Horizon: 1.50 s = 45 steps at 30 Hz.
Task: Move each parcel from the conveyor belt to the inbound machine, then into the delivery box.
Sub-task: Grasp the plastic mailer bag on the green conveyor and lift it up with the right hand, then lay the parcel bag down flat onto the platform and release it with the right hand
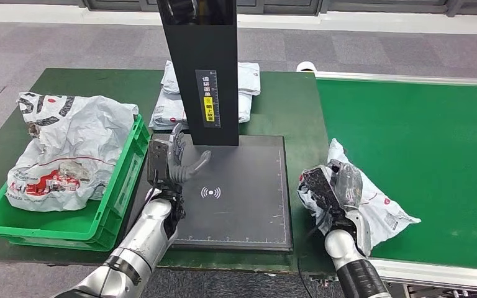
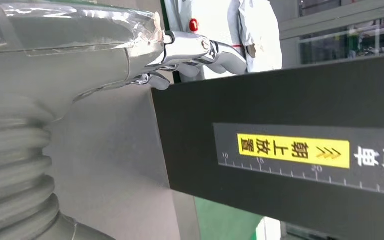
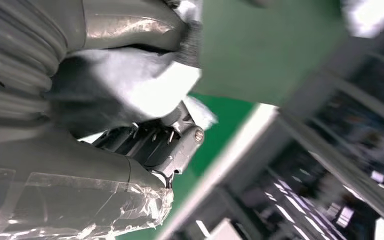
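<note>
Right hand carries the white parcel [image 1: 379, 208] off the green conveyor belt's near-left edge, clamped onto it. Left hand [image 1: 172, 158] hovers over the inbound machine [image 1: 242, 198], fingers spread, holding nothing.

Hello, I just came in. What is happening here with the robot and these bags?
The robot is sorting parcels. Its right hand grips a white parcel and is moving it off the edge of the green conveyor belt. Its left hand is open over the black scanning plate, holding nothing. One crumpled parcel already lies in the green box.
</note>
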Available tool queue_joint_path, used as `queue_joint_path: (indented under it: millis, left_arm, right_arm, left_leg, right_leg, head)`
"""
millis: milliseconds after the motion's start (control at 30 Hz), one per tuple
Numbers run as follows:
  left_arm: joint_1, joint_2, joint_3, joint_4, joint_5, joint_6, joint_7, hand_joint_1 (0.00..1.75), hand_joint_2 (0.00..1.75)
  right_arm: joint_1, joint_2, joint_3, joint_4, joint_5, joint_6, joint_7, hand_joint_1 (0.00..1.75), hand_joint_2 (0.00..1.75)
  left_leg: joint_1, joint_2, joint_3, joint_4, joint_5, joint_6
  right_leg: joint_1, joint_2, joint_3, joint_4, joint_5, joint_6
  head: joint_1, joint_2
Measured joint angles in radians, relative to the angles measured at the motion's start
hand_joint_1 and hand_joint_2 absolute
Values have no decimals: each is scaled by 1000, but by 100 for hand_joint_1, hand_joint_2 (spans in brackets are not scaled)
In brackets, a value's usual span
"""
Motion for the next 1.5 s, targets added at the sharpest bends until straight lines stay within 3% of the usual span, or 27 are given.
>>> queue_joint_path:
  millis: [233,400,600,833,1133,1333,1367,1500]
  left_arm:
    - [-19,-15,0,23,16,10,-21,0,175]
    - [-45,-30,0,50,31,14,-34,0,175]
    - [-58,-31,0,71,41,20,-40,0,175]
    - [-61,-31,0,86,49,23,-43,0,175]
    - [-64,-30,0,91,75,36,-64,0,175]
    - [-64,-27,0,91,85,41,-71,0,175]
    - [-64,-27,0,91,85,44,-73,0,175]
    - [-65,-20,0,90,89,71,-98,0,175]
  right_arm:
    - [-109,38,69,-8,-57,33,-31,175,175]
    - [-245,90,157,69,-107,96,-42,175,175]
    - [-325,133,249,151,-146,157,-53,175,175]
    - [-366,165,311,207,-168,176,-59,175,175]
    - [-401,196,404,238,-259,360,-59,175,175]
    - [-402,201,448,252,-288,381,-64,175,175]
    - [-402,201,451,254,-290,386,-65,168,175]
    - [-401,200,470,277,-280,394,-68,0,175]
  left_leg:
    - [0,0,-1,0,1,-1]
    - [1,-1,-1,0,2,-2]
    - [1,-2,-3,0,3,-2]
    - [1,-4,-4,0,3,-2]
    - [1,-4,-4,0,3,-2]
    - [1,-4,-5,0,3,-2]
    - [1,-4,-5,0,3,-2]
    - [1,-4,-5,0,3,-2]
  right_leg:
    - [0,0,-1,1,1,0]
    - [1,0,-2,2,1,-1]
    - [1,0,-3,2,1,-1]
    - [0,-2,-4,2,1,-1]
    - [1,-2,-4,2,1,-1]
    - [1,-2,-4,2,1,-1]
    - [1,-2,-4,2,1,-1]
    - [0,-2,-4,2,1,-1]
  head:
    - [0,0]
    - [0,0]
    - [0,0]
    - [0,0]
    - [0,0]
    - [0,0]
    - [0,0]
    - [0,0]
